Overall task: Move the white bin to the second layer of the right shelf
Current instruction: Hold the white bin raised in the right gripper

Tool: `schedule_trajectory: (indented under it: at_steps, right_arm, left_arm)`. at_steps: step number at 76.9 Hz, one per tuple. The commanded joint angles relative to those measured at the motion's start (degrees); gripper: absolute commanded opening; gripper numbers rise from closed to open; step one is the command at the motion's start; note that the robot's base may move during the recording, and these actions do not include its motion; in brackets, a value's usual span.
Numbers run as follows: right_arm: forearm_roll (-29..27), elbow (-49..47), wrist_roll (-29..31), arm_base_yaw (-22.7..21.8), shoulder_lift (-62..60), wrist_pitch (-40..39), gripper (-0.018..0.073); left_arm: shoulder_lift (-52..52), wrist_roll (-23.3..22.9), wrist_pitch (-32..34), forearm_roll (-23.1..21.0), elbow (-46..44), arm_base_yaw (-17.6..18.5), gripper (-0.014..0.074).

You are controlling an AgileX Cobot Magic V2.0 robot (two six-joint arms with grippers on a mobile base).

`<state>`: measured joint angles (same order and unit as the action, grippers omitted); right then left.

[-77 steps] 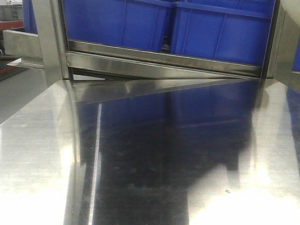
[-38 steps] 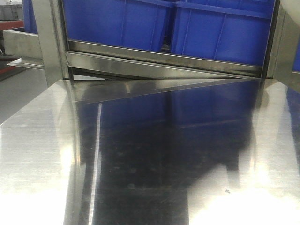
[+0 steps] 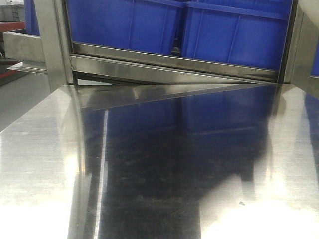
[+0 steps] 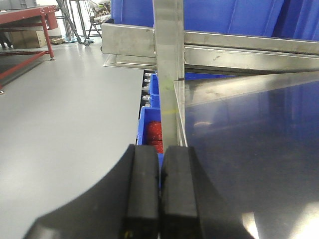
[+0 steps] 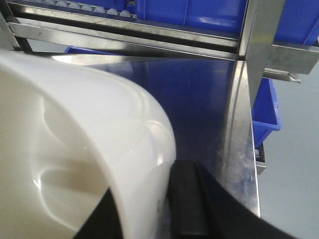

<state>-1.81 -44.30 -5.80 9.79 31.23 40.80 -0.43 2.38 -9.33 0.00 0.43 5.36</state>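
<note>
R gripper (image 5: 145, 209) seems clamped on white bin (image 5: 75, 144) rim, L gripper (image 4: 160, 172) closed, empty; lift w/o tilt to roller shelf (image 5: 124, 31)

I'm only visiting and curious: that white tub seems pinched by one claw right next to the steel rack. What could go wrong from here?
1. The right claw seems to grip the white bin by one wall only, so it might tilt or slip.
2. The shelf's front bar and the upright post are close ahead, and the bin could knock them.
3. Blue crates already appear to occupy that rack, so room may be tight.
</note>
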Motion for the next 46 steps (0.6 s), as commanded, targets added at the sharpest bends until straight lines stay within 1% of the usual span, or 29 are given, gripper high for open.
schedule_trajectory:
  at_steps: [1, 46]
  right_arm:
    - [-0.17, -1.78, 0.34, -0.42, 0.02, -5.51, 0.0056]
    - [-0.17, -1.78, 0.34, -0.36, 0.02, -5.50, 0.0056]
  left_arm:
    - [-0.81, -0.18, 4.90, 0.00, 2.11, 0.26, 0.0085]
    - [-0.81, -0.18, 4.90, 0.00, 2.11, 0.26, 0.0085]
